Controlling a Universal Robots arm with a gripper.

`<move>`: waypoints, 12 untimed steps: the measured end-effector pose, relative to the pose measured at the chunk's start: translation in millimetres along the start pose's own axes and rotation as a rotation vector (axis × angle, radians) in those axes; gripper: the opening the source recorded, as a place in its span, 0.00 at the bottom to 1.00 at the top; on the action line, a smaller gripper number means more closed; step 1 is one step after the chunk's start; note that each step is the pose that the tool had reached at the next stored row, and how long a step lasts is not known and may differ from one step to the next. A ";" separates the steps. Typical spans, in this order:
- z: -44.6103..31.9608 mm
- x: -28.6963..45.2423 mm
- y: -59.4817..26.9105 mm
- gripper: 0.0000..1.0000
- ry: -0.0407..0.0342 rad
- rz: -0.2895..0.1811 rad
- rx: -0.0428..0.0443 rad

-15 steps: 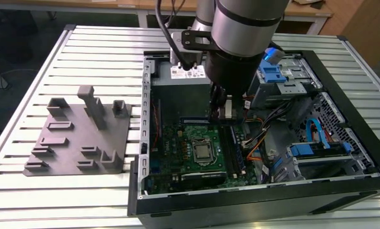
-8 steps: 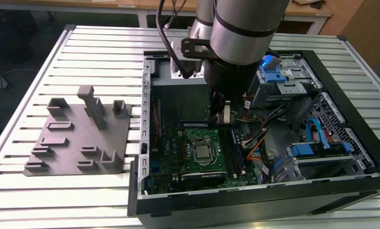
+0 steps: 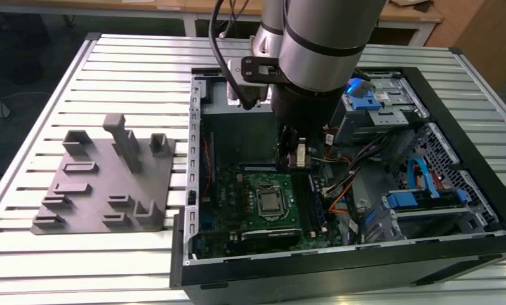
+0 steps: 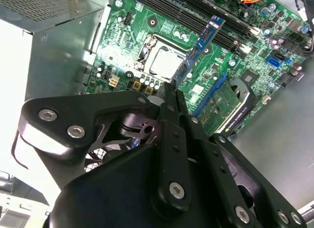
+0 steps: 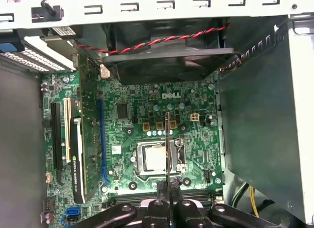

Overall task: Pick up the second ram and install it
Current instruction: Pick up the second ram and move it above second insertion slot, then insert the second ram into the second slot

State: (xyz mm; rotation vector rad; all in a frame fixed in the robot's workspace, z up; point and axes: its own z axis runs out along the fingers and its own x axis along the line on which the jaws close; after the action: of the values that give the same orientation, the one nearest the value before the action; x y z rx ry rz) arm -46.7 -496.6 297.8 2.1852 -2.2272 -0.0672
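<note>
My gripper (image 3: 299, 154) hangs inside the open computer case (image 3: 320, 270), shut on the second ram. In the second wrist view the second ram (image 4: 200, 47) is a thin dark blue-green stick jutting from between the shut fingertips of the gripper (image 4: 171, 88). It hangs above the green motherboard (image 4: 122, 51), over the processor socket (image 4: 164, 63) and the long black memory slots (image 4: 196, 14). In the first wrist view the ram (image 5: 168, 139) shows edge-on, held in the gripper (image 5: 168, 186) over the socket (image 5: 157, 159).
A grey plastic fixture (image 3: 100, 184) with raised holders lies on the slatted table (image 3: 126, 70) at the exterior view's left. Inside the case stand a graphics card (image 5: 83, 139), a fan (image 5: 167, 56), a metal box (image 5: 260, 115), blue drive bays (image 3: 418, 200) and loose cables (image 3: 354, 184).
</note>
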 end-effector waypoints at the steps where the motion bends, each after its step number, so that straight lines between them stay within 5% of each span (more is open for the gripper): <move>1: 0.1 0.0 0.0 0.13 -0.0001 0.000 0.0001; 9: 0.2 0.0 0.0 0.13 0.0001 -0.004 0.0000; 12: 0.4 0.0 0.0 0.13 0.0022 -0.053 -0.0007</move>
State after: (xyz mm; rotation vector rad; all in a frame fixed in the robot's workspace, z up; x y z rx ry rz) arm -46.7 -496.6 297.4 2.2426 -2.1680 -0.0664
